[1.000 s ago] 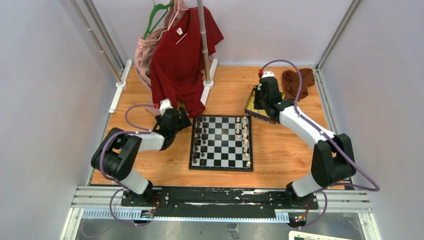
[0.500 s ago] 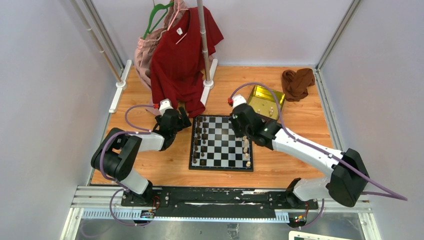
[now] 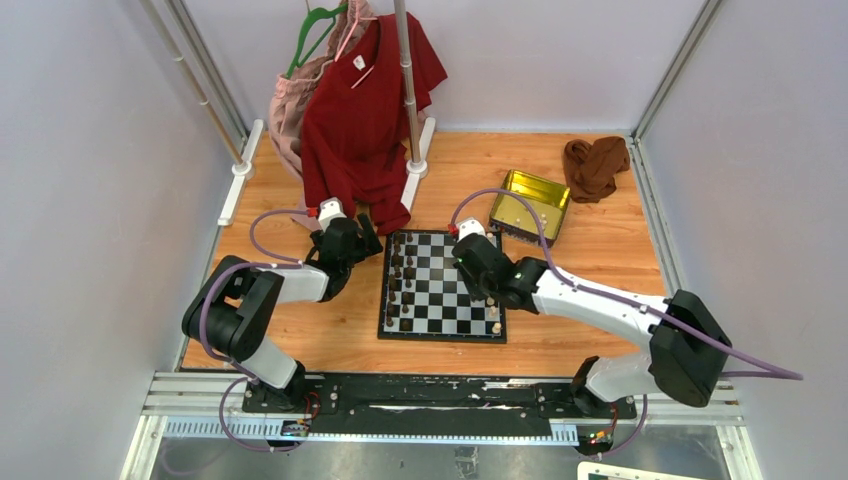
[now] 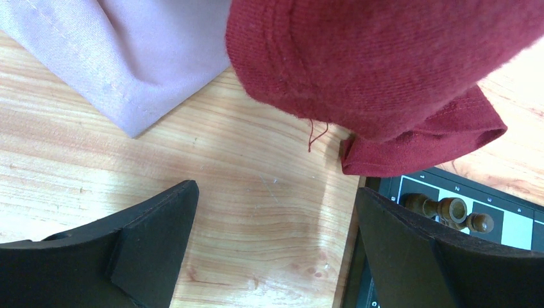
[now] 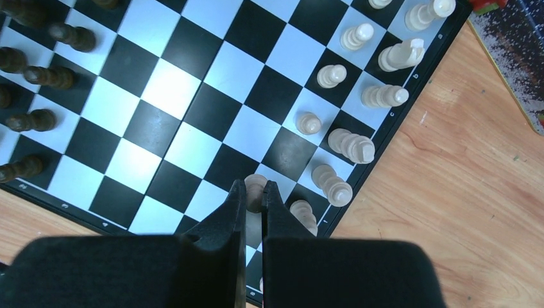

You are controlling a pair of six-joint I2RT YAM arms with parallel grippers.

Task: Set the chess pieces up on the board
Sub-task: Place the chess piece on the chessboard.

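Board (image 3: 440,300) lies flat at the middle of the table (image 3: 579,331); dark pieces (image 3: 400,272) stand in 2 files along its left edge, cream pieces (image 5: 349,146) in 2 files along its right edge. Right gripper (image 5: 254,192) is over the board toward its near-right corner, jaws pinched on a cream pawn (image 5: 256,185), other cream pieces crowding just beside the fingers; left gripper (image 4: 276,199) is off the board's far-left corner, jaws wide apart over bare wood, holding nothing. Red shirt (image 3: 365,110) hem hangs right at that corner, pink garment (image 3: 290,110) beside it; gold tin (image 3: 528,205) and brown cloth (image 3: 595,165) lie toward the table's far-right corner.
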